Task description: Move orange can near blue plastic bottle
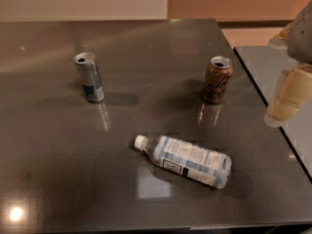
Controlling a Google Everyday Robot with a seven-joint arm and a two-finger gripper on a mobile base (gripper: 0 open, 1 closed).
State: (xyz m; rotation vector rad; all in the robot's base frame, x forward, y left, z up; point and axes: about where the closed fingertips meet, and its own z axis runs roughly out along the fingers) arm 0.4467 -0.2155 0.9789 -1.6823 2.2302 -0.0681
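Three containers are on the dark surface (48,179): the orange can (218,80), the bottle (185,160) and a silver can (89,77). The orange can stands upright close to the right edge, roughly halfway between the far and near edges, with its long axis vertical and its open top up. The bottle lies on its side nearer the near edge. Its cap points toward the left edge and its base toward the near right corner, so its axis runs on a slant. The orange can is clearly apart from the bottle, on the far side of it and a little toward the right edge, with bare surface between them. The silver can stands well away, toward the left edge.

The gripper (287,99) hangs just beyond the right edge, off the surface, about level with the orange can or slightly nearer than it. It holds nothing, and it is spread fully open.

From the gripper, the can lies straight in across the right edge, toward the left edge and a touch toward the far edge. Nothing stands between them. Since the can is upright, a sideways approach at mid-height looks the likely move.
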